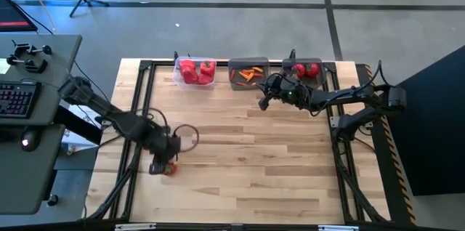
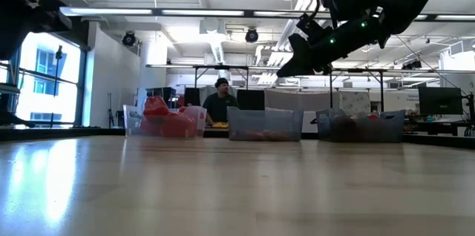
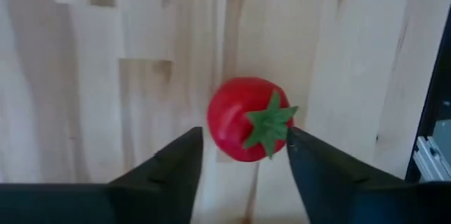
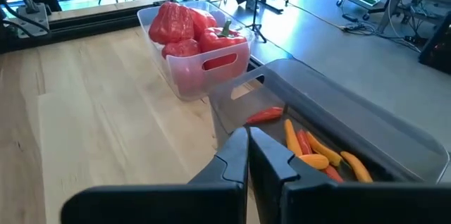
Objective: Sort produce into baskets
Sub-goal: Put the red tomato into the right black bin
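Note:
A round red tomato with a green top (image 3: 246,118) lies on the table near its left edge and also shows in the high view (image 1: 169,169). My left gripper (image 3: 243,146) is open and still well above it, the tomato beyond the fingertips, with no touch that I can see. My right gripper (image 4: 248,146) is shut and empty, held above the table (image 2: 297,49) just in front of the middle basket. The clear basket (image 1: 195,72) holds red peppers. The middle grey basket (image 1: 248,73) holds small red and orange chili peppers. The right grey basket (image 1: 306,70) holds tomatoes.
The three baskets stand in a row along the table's far edge. A black frame rail (image 1: 138,93) runs along the table's left side next to the left arm. A person (image 2: 220,102) sits in the room behind the table. Bare wood (image 1: 247,165) lies between the two arms.

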`<control>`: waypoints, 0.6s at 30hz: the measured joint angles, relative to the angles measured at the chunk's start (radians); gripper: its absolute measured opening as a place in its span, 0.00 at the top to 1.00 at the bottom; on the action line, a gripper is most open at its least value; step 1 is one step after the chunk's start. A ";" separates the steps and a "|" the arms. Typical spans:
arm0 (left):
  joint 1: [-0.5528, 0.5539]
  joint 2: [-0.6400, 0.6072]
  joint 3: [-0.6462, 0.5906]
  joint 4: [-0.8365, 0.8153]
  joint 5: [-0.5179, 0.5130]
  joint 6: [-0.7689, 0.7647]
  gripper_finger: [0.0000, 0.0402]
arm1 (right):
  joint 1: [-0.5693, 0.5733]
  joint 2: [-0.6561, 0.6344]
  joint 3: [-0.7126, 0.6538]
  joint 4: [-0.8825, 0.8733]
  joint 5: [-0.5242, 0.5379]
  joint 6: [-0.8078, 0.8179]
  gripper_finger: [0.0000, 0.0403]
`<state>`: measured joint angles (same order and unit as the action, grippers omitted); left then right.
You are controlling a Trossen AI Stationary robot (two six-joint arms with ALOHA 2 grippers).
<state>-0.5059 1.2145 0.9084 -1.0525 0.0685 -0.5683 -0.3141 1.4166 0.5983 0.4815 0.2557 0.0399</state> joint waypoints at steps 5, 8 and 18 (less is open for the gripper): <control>-0.051 0.107 0.011 0.010 0.000 -0.033 0.40 | 0.000 0.000 0.000 -0.010 -0.001 0.000 1.00; -0.063 0.161 0.010 0.010 0.002 -0.042 0.36 | 0.000 0.000 0.000 -0.013 -0.001 0.000 1.00; -0.115 0.261 0.010 0.089 0.045 -0.069 0.35 | 0.000 0.000 0.000 -0.022 -0.001 -0.015 1.00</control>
<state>-0.6212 1.4754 0.9188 -0.9636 0.1139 -0.6377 -0.3141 1.4166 0.5983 0.4591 0.2546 0.0250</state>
